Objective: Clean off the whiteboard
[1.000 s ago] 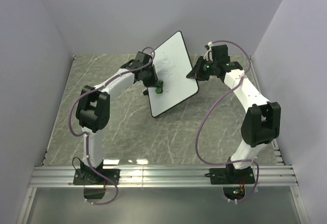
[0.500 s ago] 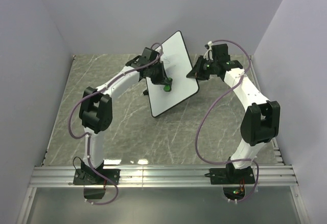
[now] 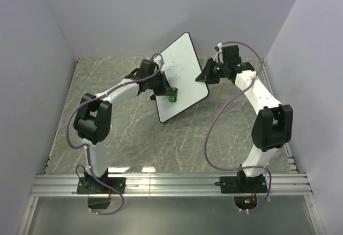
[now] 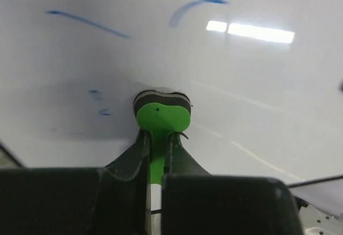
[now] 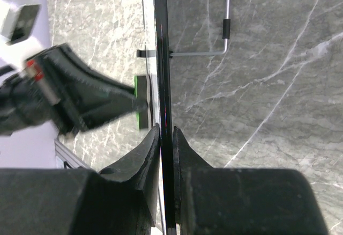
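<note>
Left gripper (image 4: 156, 141) clamps green eraser (image 4: 162, 116), pad on whiteboard (image 4: 252, 95); blue strokes (image 4: 88, 23) beyond fingertips unwiped. Right gripper (image 5: 166, 134) pinches whiteboard rim; hard pressing could slip it loose.

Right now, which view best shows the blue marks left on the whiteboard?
Left wrist: the blue marks sit sharp and close above the green eraser. Top external shows only faint scribbles; right wrist sees the whiteboard edge-on.

1. A grey marble-patterned table (image 3: 134, 133) with pale veins spreads across the middle of the scene.
2. Plain pale walls (image 3: 161, 9) close it in on the left, far and right sides.
3. A ribbed metal rail (image 3: 171, 184) runs left to right along the table's near edge.
</note>
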Robot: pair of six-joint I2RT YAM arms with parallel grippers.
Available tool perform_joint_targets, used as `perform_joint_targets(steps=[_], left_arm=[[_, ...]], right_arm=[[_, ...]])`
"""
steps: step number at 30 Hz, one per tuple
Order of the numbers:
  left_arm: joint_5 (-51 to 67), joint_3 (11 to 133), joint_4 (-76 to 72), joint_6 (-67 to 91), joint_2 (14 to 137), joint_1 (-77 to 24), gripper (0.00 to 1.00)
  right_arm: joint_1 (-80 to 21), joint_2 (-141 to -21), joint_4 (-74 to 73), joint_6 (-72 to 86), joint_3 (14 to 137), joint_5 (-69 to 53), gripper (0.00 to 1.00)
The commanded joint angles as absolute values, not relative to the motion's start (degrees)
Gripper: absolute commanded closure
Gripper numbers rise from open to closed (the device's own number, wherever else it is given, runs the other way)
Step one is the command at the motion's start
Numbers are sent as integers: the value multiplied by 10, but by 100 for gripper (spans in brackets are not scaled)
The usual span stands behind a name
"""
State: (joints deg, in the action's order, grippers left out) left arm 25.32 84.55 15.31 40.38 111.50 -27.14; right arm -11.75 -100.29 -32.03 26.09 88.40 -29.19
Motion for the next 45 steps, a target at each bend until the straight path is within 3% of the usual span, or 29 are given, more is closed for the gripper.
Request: perform_joint_targets(steps=[1,20,32,40,45], left_arm=[[193,789,208,394,1179,-263,100],[207,874,185,404,1263,-221,100],[312,1145,220,395,1310,-292,100],[306,1213,239,415,1343,-296,100],[289,1223,272,428,1396,-239,100]], right_arm=[[-139,-1000,-371,244,877,-287,100],[-139,-986,-375,241,866,-294,100],[-162,-989,-376,241,836,-297,100],[-176,-993,-383,234,830,-288,100],[-179,-993,-394,227,835,-280,100]])
